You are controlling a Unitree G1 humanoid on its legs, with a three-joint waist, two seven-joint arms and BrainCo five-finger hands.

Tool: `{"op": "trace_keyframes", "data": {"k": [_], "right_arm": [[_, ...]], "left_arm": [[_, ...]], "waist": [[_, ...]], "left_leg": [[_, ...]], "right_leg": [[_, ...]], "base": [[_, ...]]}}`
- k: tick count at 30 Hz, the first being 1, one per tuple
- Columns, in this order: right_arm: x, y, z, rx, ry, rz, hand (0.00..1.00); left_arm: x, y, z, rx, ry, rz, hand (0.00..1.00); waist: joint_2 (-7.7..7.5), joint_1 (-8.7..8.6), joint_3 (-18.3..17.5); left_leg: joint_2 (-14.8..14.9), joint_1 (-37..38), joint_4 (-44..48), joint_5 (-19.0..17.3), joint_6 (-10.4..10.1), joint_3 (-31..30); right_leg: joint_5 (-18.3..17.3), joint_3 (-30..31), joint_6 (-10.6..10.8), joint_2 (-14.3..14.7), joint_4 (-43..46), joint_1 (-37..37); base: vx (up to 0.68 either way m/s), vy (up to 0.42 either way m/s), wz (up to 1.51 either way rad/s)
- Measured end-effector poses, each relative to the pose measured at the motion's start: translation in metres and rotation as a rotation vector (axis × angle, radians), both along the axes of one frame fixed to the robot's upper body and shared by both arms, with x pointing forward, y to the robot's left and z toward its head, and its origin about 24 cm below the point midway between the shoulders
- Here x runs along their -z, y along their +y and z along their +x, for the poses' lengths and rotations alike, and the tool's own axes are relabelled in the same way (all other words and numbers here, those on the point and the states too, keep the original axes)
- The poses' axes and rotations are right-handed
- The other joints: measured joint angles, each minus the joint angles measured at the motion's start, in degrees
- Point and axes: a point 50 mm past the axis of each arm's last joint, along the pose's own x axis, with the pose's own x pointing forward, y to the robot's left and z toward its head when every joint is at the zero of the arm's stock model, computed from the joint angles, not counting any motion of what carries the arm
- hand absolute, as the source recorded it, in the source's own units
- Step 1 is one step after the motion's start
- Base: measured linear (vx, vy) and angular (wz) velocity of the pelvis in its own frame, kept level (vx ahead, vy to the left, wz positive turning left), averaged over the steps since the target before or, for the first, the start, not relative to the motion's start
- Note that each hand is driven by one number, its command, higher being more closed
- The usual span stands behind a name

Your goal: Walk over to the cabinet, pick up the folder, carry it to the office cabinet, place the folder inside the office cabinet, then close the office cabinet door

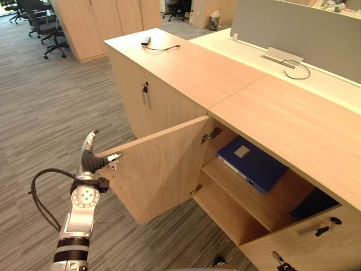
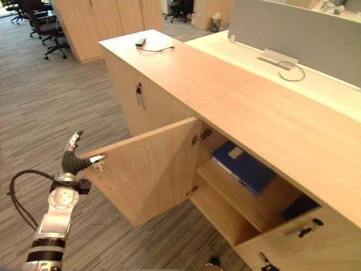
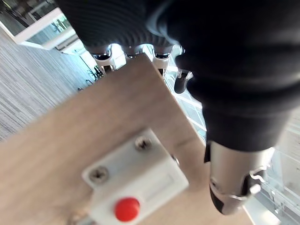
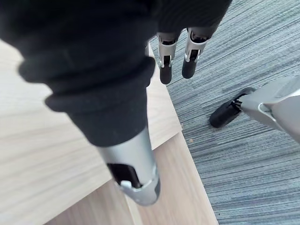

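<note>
Over at the low wooden office cabinet [image 1: 282,118] the door [image 1: 163,169] stands swung well out on its hinges, with its inner face turned towards the robot. Inside, the blue folder [image 1: 254,166] lies flat on the upper shelf with a pale label on its cover, close under the cabinet's top. Neither hand is on it.

The left hand [image 1: 93,155] is up at the door's free edge near the top corner. Its fingers [image 3: 161,63] reach past the edge to the outer side, and one of them shows above the door with its dark tip raised. The thumb [image 3: 229,197] sits on the inner side, close to a white latch plate [image 3: 136,180] with a red button [image 3: 127,208]. From what shows, the hand is spread loosely rather than clenched (whether the thumb actually touches the wood, I cannot tell).

The right hand [image 4: 165,63] hangs low beside a wooden panel, over the grey carpet [image 4: 243,56]. Its fingers are relaxed and hold nothing.

The neighbouring cabinet [image 1: 169,96] on the left is closed with a key [image 1: 145,90] in its lock, and a small dark device [image 1: 146,40] with a cable rests on top of it. A grey partition [image 1: 299,28] runs behind, and office chairs [image 1: 42,25] stand far off on the carpet.
</note>
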Motion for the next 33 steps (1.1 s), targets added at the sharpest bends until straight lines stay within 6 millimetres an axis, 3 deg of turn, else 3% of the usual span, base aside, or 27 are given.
{"op": "trace_keyframes", "data": {"k": [5, 7, 11, 13, 14, 15, 16, 18, 19, 21, 22, 23, 25, 26, 27, 29, 33], "right_arm": [[0.008, 0.017, -0.016, -0.038, 0.054, 0.041, 0.00], [0.008, 0.015, -0.019, -0.049, 0.070, 0.031, 0.00], [0.002, 0.002, -0.011, -0.040, 0.049, -0.038, 0.00], [-0.001, -0.002, -0.007, -0.022, 0.024, -0.068, 0.00], [-0.002, -0.001, -0.006, -0.012, 0.014, -0.074, 0.00], [-0.003, -0.002, -0.004, -0.013, 0.004, -0.087, 0.00], [-0.003, -0.002, -0.002, -0.018, -0.003, -0.092, 0.00], [-0.002, 0.003, -0.003, -0.036, 0.004, -0.084, 0.00], [0.001, 0.009, -0.010, -0.042, 0.027, -0.073, 0.00], [0.004, 0.015, -0.018, -0.045, 0.047, -0.059, 0.00], [0.009, 0.027, -0.025, -0.065, 0.073, -0.033, 0.00], [0.010, 0.031, -0.026, -0.072, 0.079, -0.023, 0.00], [0.015, 0.046, -0.027, -0.126, 0.107, 0.029, 0.00], [0.016, 0.048, -0.027, -0.140, 0.111, 0.035, 0.00], [0.016, 0.048, -0.026, -0.176, 0.122, 0.035, 0.00], [0.017, 0.050, -0.024, -0.216, 0.126, 0.035, 0.00], [0.015, 0.049, -0.016, -0.265, 0.117, 0.008, 0.00]], "left_arm": [[0.002, -0.002, 0.002, 0.022, 0.028, 0.050, 0.00], [0.001, -0.005, 0.005, 0.041, 0.032, 0.073, 0.00], [0.000, -0.020, 0.015, 0.111, 0.038, 0.095, 0.00], [-0.004, -0.032, 0.018, 0.173, 0.020, 0.120, 0.00], [-0.006, -0.036, 0.018, 0.198, 0.012, 0.131, 0.00], [-0.003, -0.039, 0.013, 0.211, 0.020, 0.120, 0.00], [-0.001, -0.040, 0.010, 0.209, 0.023, 0.106, 0.00], [-0.001, -0.042, 0.003, 0.197, 0.000, 0.057, 0.00], [0.001, -0.042, -0.005, 0.187, -0.002, 0.033, 0.00], [0.004, -0.043, -0.015, 0.178, -0.005, -0.005, 0.00], [0.008, -0.041, -0.027, 0.151, -0.008, -0.050, 0.00], [0.008, -0.041, -0.030, 0.145, -0.010, -0.056, 0.00], [0.009, -0.037, -0.038, 0.132, -0.022, -0.060, 0.00], [0.009, -0.036, -0.039, 0.129, -0.022, -0.062, 0.00], [0.014, -0.037, -0.040, 0.123, -0.007, -0.078, 0.00], [0.024, -0.040, -0.042, 0.128, 0.035, -0.104, 0.00], [0.037, -0.059, -0.043, 0.209, 0.095, -0.170, 0.00]], "waist": [[-0.66, 0.94, 0.2], [-0.80, 1.87, 1.0], [-0.37, 3.74, 4.3], [-0.56, 3.57, 5.4], [-1.04, 3.78, 5.9], [0.21, 4.43, 6.3], [1.28, 4.70, 6.0], [3.31, 4.73, 7.0], [3.31, 5.14, 7.1], [3.39, 5.82, 6.9], [3.03, 6.97, 6.3], [2.96, 7.37, 6.1], [2.52, 7.74, 5.5], [2.45, 7.78, 5.5], [3.14, 7.61, 5.5], [3.85, 7.07, 5.0], [3.03, 6.70, 4.5]], "left_leg": [[0.3, -0.2, 3.3, -2.0, -0.2, 1.0], [3.2, -7.5, 20.5, -10.6, -0.2, 0.3], [5.8, -9.5, 33.6, -17.8, 1.0, 1.7], [5.7, -11.6, 38.9, -20.6, 3.0, 3.5], [5.6, -11.7, 39.5, -21.4, 4.7, 5.2], [6.0, -10.8, 37.6, -21.0, 6.0, 9.1], [7.1, -10.3, 36.3, -20.4, 6.9, 11.6], [8.6, -9.6, 31.9, -17.7, 8.5, 16.9], [8.6, -8.3, 28.8, -16.0, 8.4, 20.1], [8.5, -7.1, 26.2, -15.0, 7.5, 23.3], [7.2, -6.4, 22.6, -12.7, 5.5, 26.8], [6.7, -6.6, 21.4, -11.8, 5.6, 27.6], [4.4, -8.9, 18.8, -10.0, 4.6, 28.4], [3.9, -9.5, 18.6, -9.7, 4.7, 28.4], [3.9, -9.7, 18.4, -9.3, 5.0, 28.1], [3.9, -9.2, 17.7, -7.8, 5.0, 25.9], [3.2, -9.5, 12.2, -2.2, 6.0, 24.7]], "right_leg": [[0.1, 1.7, 0.1, -0.2, 0.5, 0.0], [0.1, 2.7, 0.1, 0.1, 1.9, -0.6], [0.3, 5.4, 0.4, 0.0, 5.5, -0.2], [2.3, 6.1, 1.0, -1.4, 5.5, -1.6], [1.2, 5.8, 0.2, -2.5, 4.4, -2.1], [-3.6, 0.1, -2.1, -4.5, 4.1, -2.1], [-6.0, -3.0, -3.5, -5.2, 4.8, -2.3], [-6.4, -9.1, -4.3, -8.0, 17.4, -4.5], [-7.4, -10.5, -5.4, -9.3, 24.0, -4.0], [-8.7, -11.8, -5.3, -9.4, 28.1, -2.4], [-10.5, -12.4, -2.4, -8.3, 27.7, 0.2], [-10.9, -12.5, -1.9, -7.1, 25.7, 1.3], [-10.8, -12.4, -1.9, -1.5, 12.3, 5.3], [-10.8, -12.4, -1.8, -0.4, 8.4, 6.2], [-9.3, -12.3, 0.0, 1.6, 3.3, 7.7], [-8.8, -12.0, -0.2, 3.1, 1.3, 9.2], [-9.4, -11.5, 0.7, 4.6, 0.8, 7.2]], "base": [[0.00, 0.018, -0.14], [-0.06, 0.020, -0.17], [-0.11, 0.129, -0.36], [-0.27, 0.258, -0.25], [-0.35, 0.342, -0.69], [-0.23, 0.239, -0.91], [-0.23, 0.286, -1.14], [-0.20, 0.347, -0.98], [-0.16, 0.328, -0.87], [-0.11, 0.236, -1.07], [-0.09, 0.163, -1.22], [-0.14, 0.084, -1.23], [-0.15, -0.028, -0.63], [-0.16, -0.100, -0.36], [-0.18, -0.095, -0.20], [-0.16, -0.082, -0.14], [-0.13, -0.115, 0.00]]}}
